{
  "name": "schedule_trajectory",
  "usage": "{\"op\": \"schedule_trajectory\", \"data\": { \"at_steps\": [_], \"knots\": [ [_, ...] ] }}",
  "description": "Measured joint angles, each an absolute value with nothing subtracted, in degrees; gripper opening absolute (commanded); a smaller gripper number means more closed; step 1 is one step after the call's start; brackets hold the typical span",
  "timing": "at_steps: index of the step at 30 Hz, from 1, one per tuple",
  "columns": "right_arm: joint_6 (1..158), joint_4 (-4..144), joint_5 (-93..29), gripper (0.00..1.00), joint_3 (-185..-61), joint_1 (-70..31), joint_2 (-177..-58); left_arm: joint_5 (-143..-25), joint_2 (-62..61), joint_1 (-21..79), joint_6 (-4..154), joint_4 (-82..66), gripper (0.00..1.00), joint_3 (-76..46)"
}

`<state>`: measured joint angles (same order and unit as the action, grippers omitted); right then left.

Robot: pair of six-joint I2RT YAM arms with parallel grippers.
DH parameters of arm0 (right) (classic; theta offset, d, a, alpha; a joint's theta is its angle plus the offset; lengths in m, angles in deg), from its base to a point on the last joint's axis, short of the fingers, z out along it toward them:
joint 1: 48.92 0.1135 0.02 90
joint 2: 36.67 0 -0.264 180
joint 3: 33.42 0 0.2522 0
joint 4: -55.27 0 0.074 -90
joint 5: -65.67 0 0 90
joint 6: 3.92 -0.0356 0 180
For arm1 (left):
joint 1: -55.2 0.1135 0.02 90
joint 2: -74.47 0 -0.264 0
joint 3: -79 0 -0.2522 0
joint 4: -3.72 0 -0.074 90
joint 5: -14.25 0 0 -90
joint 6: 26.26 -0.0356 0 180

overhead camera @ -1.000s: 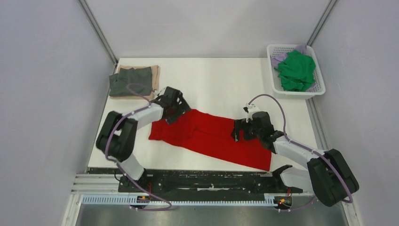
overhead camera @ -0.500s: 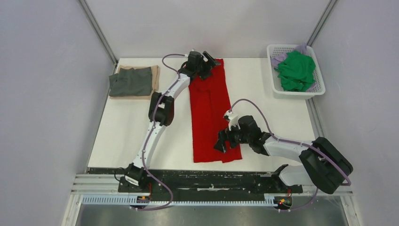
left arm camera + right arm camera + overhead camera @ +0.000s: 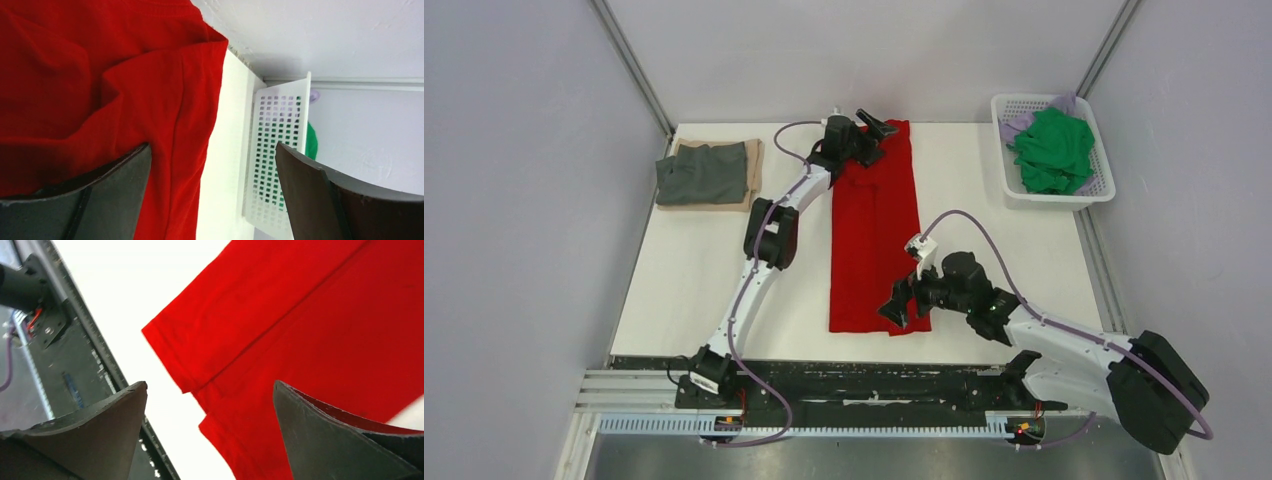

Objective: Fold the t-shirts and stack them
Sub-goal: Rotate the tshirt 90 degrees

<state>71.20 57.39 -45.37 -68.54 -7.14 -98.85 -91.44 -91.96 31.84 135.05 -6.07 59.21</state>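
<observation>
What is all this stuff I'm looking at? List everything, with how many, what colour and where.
red t-shirt: one, bright red, folded into a long strip mid-table
dark grey t-shirt: one, dark grey, folded, far left corner, on top of the tan one
tan t-shirt: one, tan, under the grey one
green t-shirt: one, green, bunched in the basket
lilac t-shirt: seemingly one, pale lilac, in the basket under the green
basket: one, white lattice, far right corner
table: one, white
left hand: one, black, open, at the red shirt's far end
right hand: one, black, open, at its near right corner
</observation>
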Motion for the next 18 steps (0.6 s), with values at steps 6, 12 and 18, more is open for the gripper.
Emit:
{"op": "schedule_trajectory", "data": {
  "at_steps": [6,12,18],
  "knots": [
    [71.88,62.97,-35.69,0.98,-68.11,-7.53,-94.32,-92.68,-84.02,30.44,125.8,-13.35,1.0,52.48],
    [73.85,71.78,-33.39,0.98,-70.23,-6.97,-91.59,-90.89,-59.48,26.46,112.12,-23.19,1.0,32.59],
    [76.51,79.84,-29.26,0.78,-79.01,3.02,-96.97,-80.6,-22.01,24.26,106.59,-22.84,1.0,-2.77]
  ]
}}
